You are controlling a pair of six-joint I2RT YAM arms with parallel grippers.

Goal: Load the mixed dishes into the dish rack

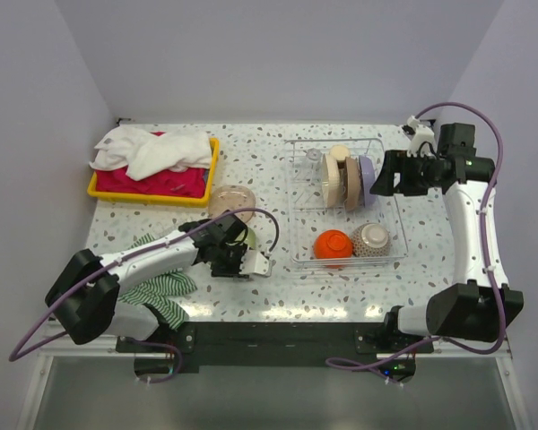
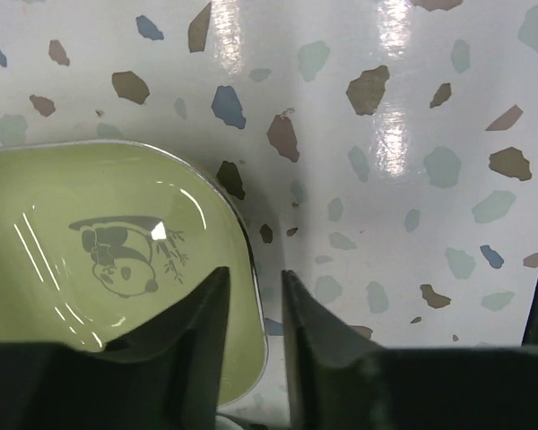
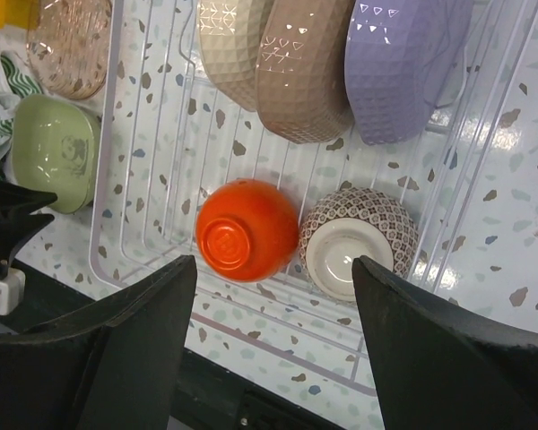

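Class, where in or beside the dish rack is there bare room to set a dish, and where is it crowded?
Free: dish rack floor between its left wall, the standing plates and the orange bowl; table between rack and pink glass plate. Crowded: the plates' row, and the patterned bowl beside the orange one.

Bright overhead light, glare on the glossy table [image 2: 390, 143], soft shadows, sharp focus.
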